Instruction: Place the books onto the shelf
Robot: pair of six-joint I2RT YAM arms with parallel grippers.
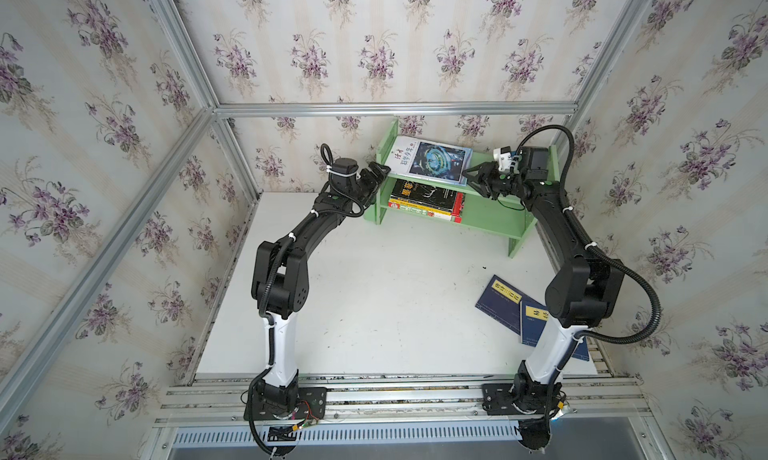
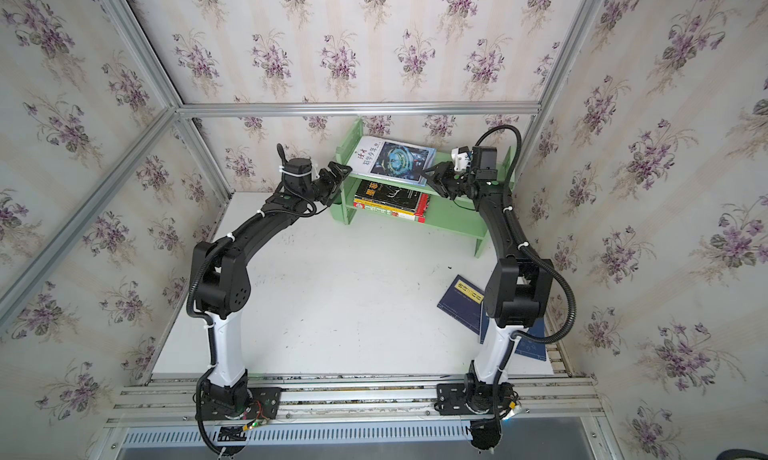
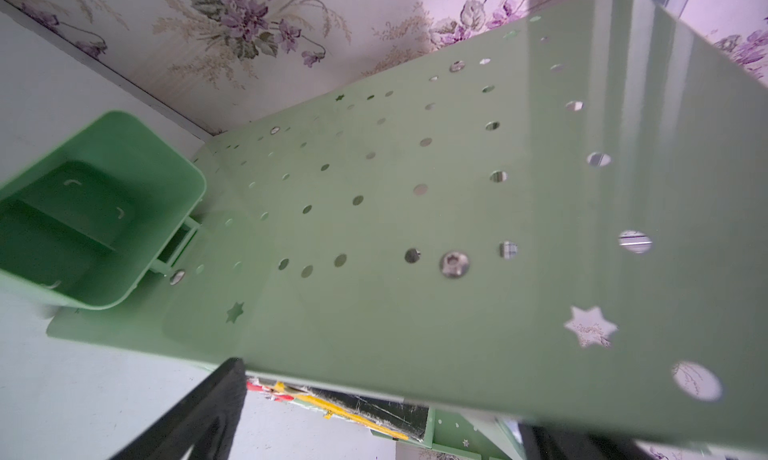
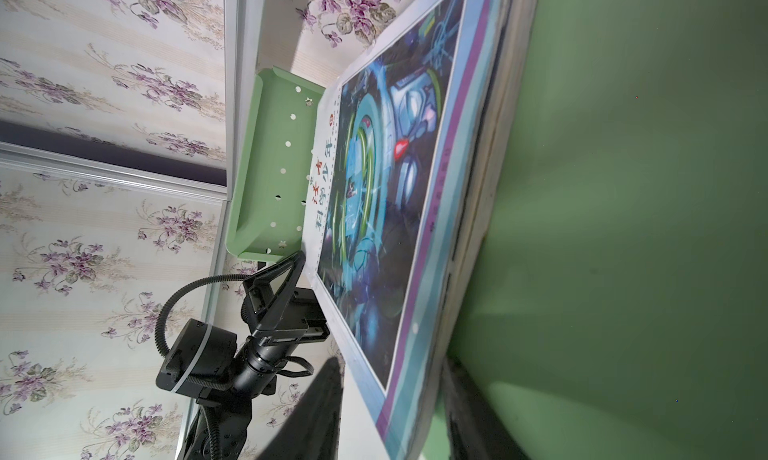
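Elbows raised at mid-frame, both arms reach toward the shelf (image 1: 490, 219) at upper centre. Beside its left side panel the left gripper (image 1: 380, 172) hangs spread wide, grasping nothing. At the right, the right gripper (image 1: 472, 182) stands parted astride a corner of the white-blue book (image 1: 434, 160), which lies on the top tier. 2 navy books (image 1: 505, 304) lie on the table (image 1: 374, 291), lower right.

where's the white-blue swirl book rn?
The white-blue swirl book lies on the shelf's top tier in both top views, between the left gripper and right gripper, above the black book.
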